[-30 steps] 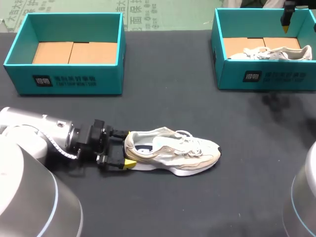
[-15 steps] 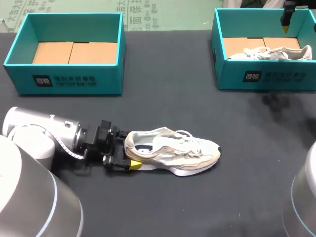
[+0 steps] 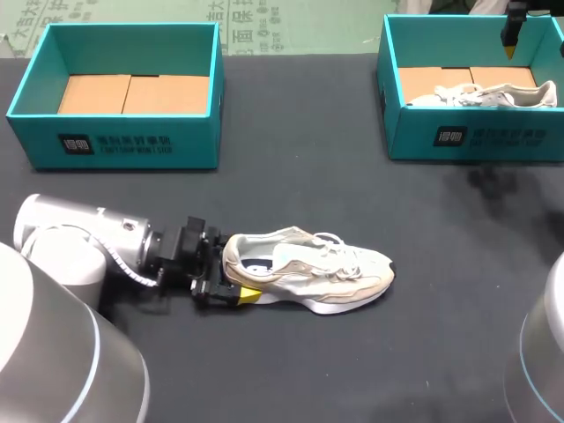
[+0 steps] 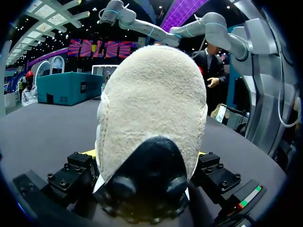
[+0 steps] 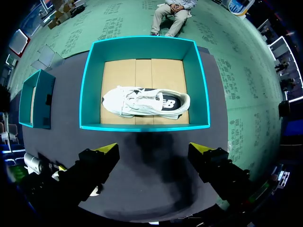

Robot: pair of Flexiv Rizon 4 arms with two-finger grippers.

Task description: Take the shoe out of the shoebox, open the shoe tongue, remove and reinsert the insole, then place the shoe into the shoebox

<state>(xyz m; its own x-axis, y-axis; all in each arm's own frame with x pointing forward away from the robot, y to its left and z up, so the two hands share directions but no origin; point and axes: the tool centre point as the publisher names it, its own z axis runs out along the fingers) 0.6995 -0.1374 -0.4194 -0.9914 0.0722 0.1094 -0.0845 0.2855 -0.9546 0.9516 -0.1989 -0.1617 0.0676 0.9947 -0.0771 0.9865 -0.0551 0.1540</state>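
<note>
Shoe [image 3: 317, 269] cream, white-soled, laced (heel inside left gripper [image 3: 238, 269], hold unclear); right gripper [image 5: 154, 150] wide apart, empty.

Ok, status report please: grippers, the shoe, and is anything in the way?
Left gripper at heel of shoe on table, grip unclear. Right gripper open above right shoebox, second shoe inside. Nothing seen in the way.

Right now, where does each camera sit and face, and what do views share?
Head view: above and behind, looking down on the table; left gripper at the heel of the beige shoe, right gripper near the right shoebox.
Left wrist view: low, facing that heel; own gripper at it.
Right wrist view: high, looking down into the right shoebox; own gripper open.
Shared: head and right wrist show the white shoe inside.
</note>
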